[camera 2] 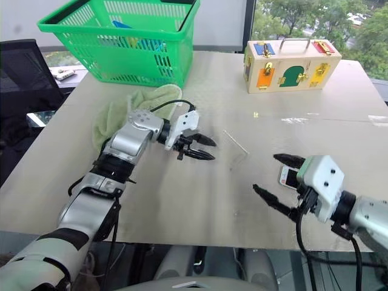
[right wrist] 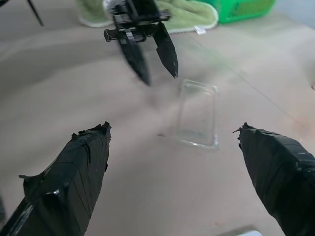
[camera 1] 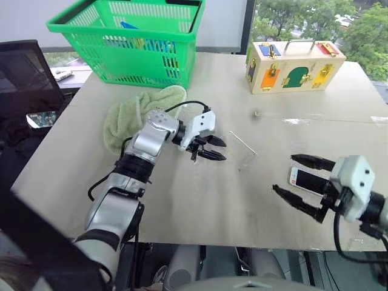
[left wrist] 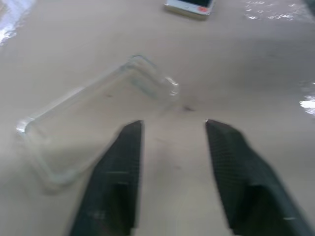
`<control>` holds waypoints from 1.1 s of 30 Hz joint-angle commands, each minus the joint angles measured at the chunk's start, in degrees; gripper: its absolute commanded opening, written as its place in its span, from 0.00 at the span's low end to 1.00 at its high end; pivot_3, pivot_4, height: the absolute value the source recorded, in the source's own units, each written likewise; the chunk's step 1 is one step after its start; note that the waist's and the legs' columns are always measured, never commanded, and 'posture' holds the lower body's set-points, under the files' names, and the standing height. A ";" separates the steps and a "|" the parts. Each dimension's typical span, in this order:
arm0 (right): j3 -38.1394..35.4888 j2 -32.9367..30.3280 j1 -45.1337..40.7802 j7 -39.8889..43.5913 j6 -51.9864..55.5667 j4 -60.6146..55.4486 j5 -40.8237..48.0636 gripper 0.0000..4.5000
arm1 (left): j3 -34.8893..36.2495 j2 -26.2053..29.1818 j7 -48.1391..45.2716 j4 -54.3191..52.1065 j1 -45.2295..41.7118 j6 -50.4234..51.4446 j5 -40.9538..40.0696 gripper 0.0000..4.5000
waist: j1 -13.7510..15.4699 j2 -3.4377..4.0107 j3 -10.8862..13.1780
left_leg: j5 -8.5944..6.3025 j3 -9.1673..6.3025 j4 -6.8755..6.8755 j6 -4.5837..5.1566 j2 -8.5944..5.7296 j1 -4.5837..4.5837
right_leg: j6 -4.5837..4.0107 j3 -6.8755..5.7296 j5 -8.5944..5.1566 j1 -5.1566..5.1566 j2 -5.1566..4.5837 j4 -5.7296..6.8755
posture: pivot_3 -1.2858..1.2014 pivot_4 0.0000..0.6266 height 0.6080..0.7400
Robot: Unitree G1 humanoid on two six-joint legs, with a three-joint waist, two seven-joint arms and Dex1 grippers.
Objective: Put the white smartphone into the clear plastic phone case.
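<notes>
1. Step in hand: pick-up of the clear plastic phone case with the left gripper. It is not yet grasped and the white smartphone is not yet in it
2. Right gripper (camera 1: 302, 184): its fingers (right wrist: 74, 174) are spread wide and hold nothing. In the head views they straddle the phone, one finger beyond it and one nearer the table's front edge. Whether either finger touches the phone cannot be told
3. Phone location: flat on the table (camera 1: 200, 200), screen up, near the front right part of the surface
4. Left gripper (camera 1: 210, 148): its fingers (left wrist: 115, 177) are parted and empty. The case lies on the table just ahead of the tips and apart from them, slightly offset to one side of the gap
5. Case location: flat on the table between the two grippers, open side apparently up, well apart from the phone
6. Next move, as a judgement: close the left fingers on the case and lift it, leaving the phone on the table for now
7. Risk: the case is light and unrestrained. It may slide under pressure unless the left gripper steadies it
</notes>
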 commanded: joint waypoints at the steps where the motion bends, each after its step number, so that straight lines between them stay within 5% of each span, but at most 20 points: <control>1: -2.03 -2.42 -5.42 3.23 2.82 4.07 4.25 1.00 | -1.48 -2.78 -0.24 9.24 -4.15 -7.66 1.66 0.58 | 0.18 -0.01 0.01 | -0.01 0.01 0.02 0.01 -0.01 0.00 | -0.02 0.00 0.02 0.00 0.00 0.00 | 0.52 0.24 1.00; 13: -8.69 -7.37 -10.07 11.59 7.93 8.65 7.26 1.00 | -3.28 -11.47 6.96 32.73 -15.79 -23.50 9.77 0.58 | 0.31 -0.05 0.03 | -0.16 0.10 0.14 0.26 -0.09 -0.20 | 0.11 0.06 0.17 -0.02 -0.06 -0.13 | 0.52 0.24 1.00; 22: -28.49 -3.32 3.01 14.21 12.53 4.28 7.40 1.00 | -3.02 -12.63 7.70 37.36 -16.90 -24.83 13.37 0.58 | 0.34 -0.06 0.04 | -0.17 0.10 0.15 0.27 -0.09 -0.22 | 0.27 0.08 0.26 -0.01 -0.06 -0.13 | 0.52 0.24 1.00; 29: -32.05 -2.92 4.25 14.42 13.24 3.47 8.97 1.00 | -2.52 -13.42 8.40 38.61 -16.25 -23.78 14.48 0.03 | 0.20 -0.03 0.00 | -0.17 0.18 0.18 0.27 -0.07 -0.02 | 0.40 0.20 0.16 0.07 -0.06 -0.12 | 0.52 0.24 1.00; 33: -30.84 -2.30 5.17 13.59 13.04 1.95 8.33 1.00 | 0.90 -12.24 2.58 35.32 -16.48 -18.42 10.39 0.03 | 0.21 -0.03 0.01 | -0.17 0.18 0.18 0.27 -0.06 -0.05 | 0.33 0.20 0.21 0.05 -0.06 -0.12 | 0.52 0.24 1.00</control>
